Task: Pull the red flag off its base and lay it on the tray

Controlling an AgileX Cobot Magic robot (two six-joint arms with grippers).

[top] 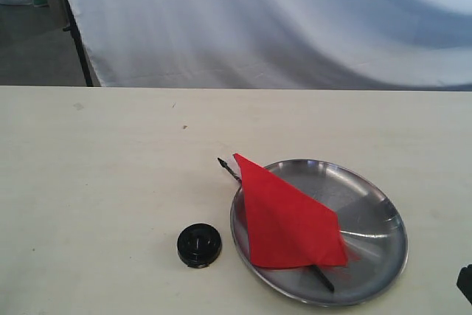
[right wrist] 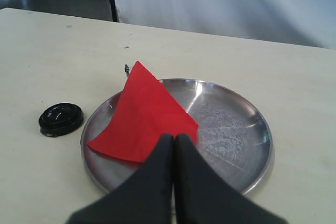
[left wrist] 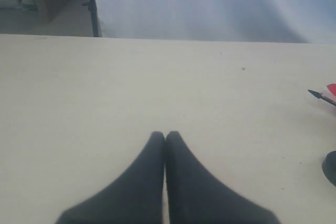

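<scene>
The red flag lies flat in the steel tray, its black pole tip sticking out over the far left rim. In the right wrist view the red flag covers the tray's near-left half. The black round base sits on the table just left of the tray, apart from it; the base also shows in the right wrist view. My right gripper is shut and empty, held up short of the tray's near edge. My left gripper is shut and empty over bare table, with the pole tip far off to one side.
The pale table runs to a far edge, behind which hangs a white cloth backdrop. A dark stand leg rises at the back left. A black piece of my right arm shows at the picture's lower right edge.
</scene>
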